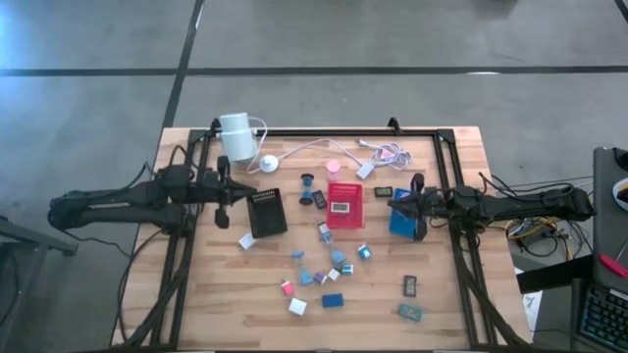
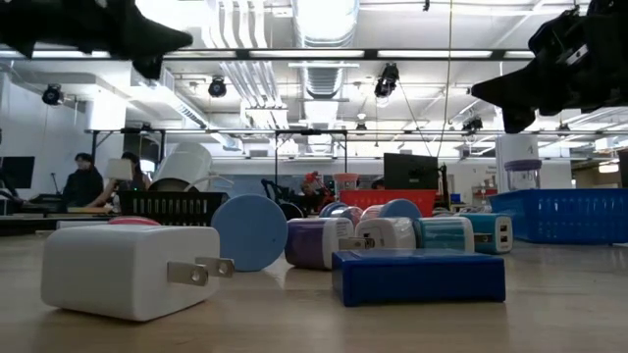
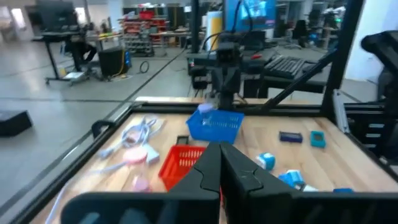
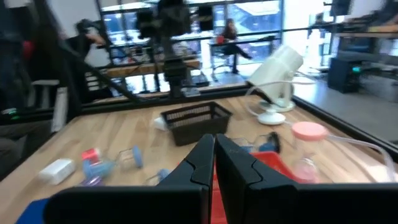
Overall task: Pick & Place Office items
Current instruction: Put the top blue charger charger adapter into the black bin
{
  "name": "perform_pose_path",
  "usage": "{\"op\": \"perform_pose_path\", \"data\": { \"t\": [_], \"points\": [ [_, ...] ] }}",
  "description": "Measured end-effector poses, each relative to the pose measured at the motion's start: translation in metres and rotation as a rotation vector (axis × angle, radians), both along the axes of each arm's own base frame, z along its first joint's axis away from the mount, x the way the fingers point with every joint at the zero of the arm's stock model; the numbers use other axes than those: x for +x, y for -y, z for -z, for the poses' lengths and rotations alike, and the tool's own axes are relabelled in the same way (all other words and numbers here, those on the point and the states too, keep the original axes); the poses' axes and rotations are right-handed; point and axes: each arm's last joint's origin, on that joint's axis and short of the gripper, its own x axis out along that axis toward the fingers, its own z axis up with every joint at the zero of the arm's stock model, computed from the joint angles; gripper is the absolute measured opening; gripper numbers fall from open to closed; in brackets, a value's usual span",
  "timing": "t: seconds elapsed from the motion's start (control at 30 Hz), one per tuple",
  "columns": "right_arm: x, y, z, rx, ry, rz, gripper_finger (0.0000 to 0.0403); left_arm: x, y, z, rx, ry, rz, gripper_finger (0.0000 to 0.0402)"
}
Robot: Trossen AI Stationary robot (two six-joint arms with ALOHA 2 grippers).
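Observation:
The office items lie loose on the wooden table: a cluster of white, blue, pink and purple blocks point(image 1: 324, 267), a white block point(image 1: 297, 306), a blue block point(image 1: 333, 300) and dark clips point(image 1: 410, 285). In the low view a white plug block point(image 2: 128, 270) and a blue block point(image 2: 417, 277) lie nearest. My left gripper point(image 1: 234, 199) point(image 3: 219, 167) is shut and hovers left of the black tray point(image 1: 266, 213). My right gripper point(image 1: 408, 204) point(image 4: 214, 155) is shut and hovers over the blue tray point(image 1: 400, 222). Neither holds anything.
A red tray point(image 1: 344, 206) stands between the black and blue trays. A white cylinder device point(image 1: 235, 137) with its white cable point(image 1: 378, 152) lies by the far edge, beside a pink disc point(image 1: 333, 166). A black frame point(image 1: 446, 147) borders the table. People sit in the room behind.

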Motion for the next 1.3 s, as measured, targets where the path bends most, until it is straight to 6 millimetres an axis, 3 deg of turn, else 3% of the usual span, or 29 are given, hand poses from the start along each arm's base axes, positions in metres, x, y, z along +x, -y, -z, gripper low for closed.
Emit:
{"op": "perform_pose_path", "data": {
  "t": [0.17, 0.3, 0.7, 1.3],
  "points": [
    [0.000, 0.000, 0.000, 0.008, 0.000, 0.003, 0.0013, -0.004, 0.003, 0.028, 0.015, 0.103, 0.070, 0.0001],
    [0.000, 0.001, 0.000, 0.008, 0.001, 0.021, 0.0013, -0.008, 0.003, 0.049, -0.004, 0.074, 0.065, 0.0001],
    [0.000, 0.001, 0.000, 0.004, -0.001, 0.024, 0.0013, -0.014, 0.003, 0.087, -0.022, 0.009, 0.034, 0.0000],
    [0.000, -0.001, -0.003, 0.004, 0.014, 0.007, 0.0013, -0.016, 0.003, 0.087, -0.028, 0.012, 0.033, 0.0005]
  ]
}}
